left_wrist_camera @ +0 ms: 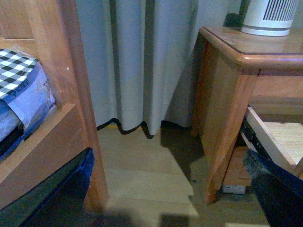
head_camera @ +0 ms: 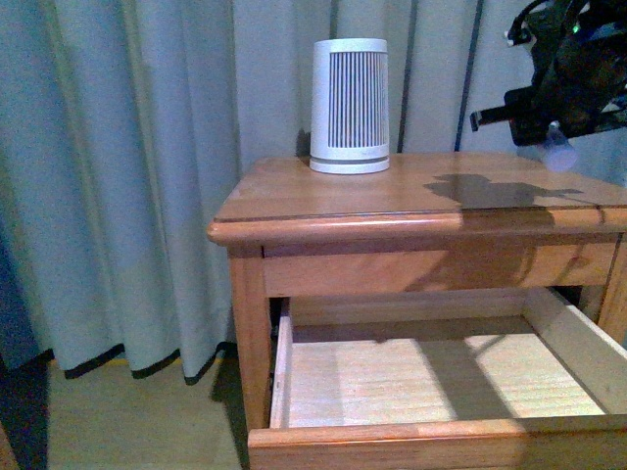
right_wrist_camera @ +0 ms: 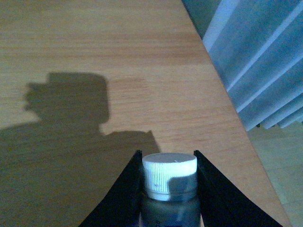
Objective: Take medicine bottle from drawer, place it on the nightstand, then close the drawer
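Gripping medicine bottle (right_wrist_camera: 169, 176) between right gripper (right_wrist_camera: 166, 157) fingers, above nightstand (head_camera: 343, 201).

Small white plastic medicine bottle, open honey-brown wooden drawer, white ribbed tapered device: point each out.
medicine bottle (right_wrist_camera: 169, 174): right wrist view, on its ribbed cap.
drawer (head_camera: 431, 382): front view, on its bare pale floor.
ribbed device (head_camera: 350, 98): front view, on its slatted front.

Honey-brown all over the nightstand (head_camera: 392, 201), and the drawer (head_camera: 441, 377) shows a pale, straw-coloured inside. The ribbed device (head_camera: 350, 93) is white with dark vertical stripes. Grey-blue curtain (head_camera: 127, 147), black along its hem. The medicine bottle (right_wrist_camera: 169, 177) wears a white ridged cap, the fingers (right_wrist_camera: 118, 203) are black, and there's a black-and-white checked cloth (left_wrist_camera: 16, 66).
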`<act>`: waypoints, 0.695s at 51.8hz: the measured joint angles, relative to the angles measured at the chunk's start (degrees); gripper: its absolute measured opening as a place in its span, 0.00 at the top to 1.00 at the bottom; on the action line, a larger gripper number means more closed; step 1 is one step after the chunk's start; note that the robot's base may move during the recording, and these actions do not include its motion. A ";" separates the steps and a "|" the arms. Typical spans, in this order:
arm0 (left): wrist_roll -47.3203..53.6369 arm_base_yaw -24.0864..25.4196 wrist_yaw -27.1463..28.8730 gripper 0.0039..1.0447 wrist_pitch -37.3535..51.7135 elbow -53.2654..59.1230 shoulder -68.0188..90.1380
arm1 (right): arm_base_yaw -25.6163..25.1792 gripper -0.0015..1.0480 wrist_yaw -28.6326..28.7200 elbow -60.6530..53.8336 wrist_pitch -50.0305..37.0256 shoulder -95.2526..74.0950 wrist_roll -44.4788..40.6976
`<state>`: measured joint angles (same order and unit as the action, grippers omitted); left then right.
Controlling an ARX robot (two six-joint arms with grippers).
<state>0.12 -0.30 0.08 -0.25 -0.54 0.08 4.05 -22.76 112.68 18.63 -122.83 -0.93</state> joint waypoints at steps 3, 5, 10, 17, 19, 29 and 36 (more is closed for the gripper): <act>0.00 0.00 0.00 0.06 0.00 0.00 0.00 | -0.28 0.73 0.11 2.27 0.52 -2.49 0.04; 0.00 0.00 0.00 0.06 0.00 0.00 0.00 | -0.35 0.73 0.09 3.19 0.28 -3.65 0.07; 0.00 0.00 0.00 0.06 0.00 0.00 0.00 | -0.33 0.60 0.09 4.24 -1.38 -5.09 0.00; 0.00 0.00 0.00 0.06 0.00 0.00 0.00 | -0.33 0.39 0.22 4.11 -5.88 -4.92 0.20; 0.00 0.00 0.00 0.06 0.00 0.00 0.00 | -0.33 0.31 0.63 3.02 -8.00 -3.91 0.26; 0.00 0.00 0.00 0.06 0.00 0.00 0.00 | 0.00 0.05 -0.59 -10.25 -21.33 6.88 -1.44; 0.00 0.00 0.00 0.06 0.00 0.00 0.00 | 0.50 0.07 -0.92 -25.03 -26.88 22.69 -1.75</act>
<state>0.12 -0.30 0.08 -0.25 -0.54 0.08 4.56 -23.68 87.66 -8.25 -100.14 -2.68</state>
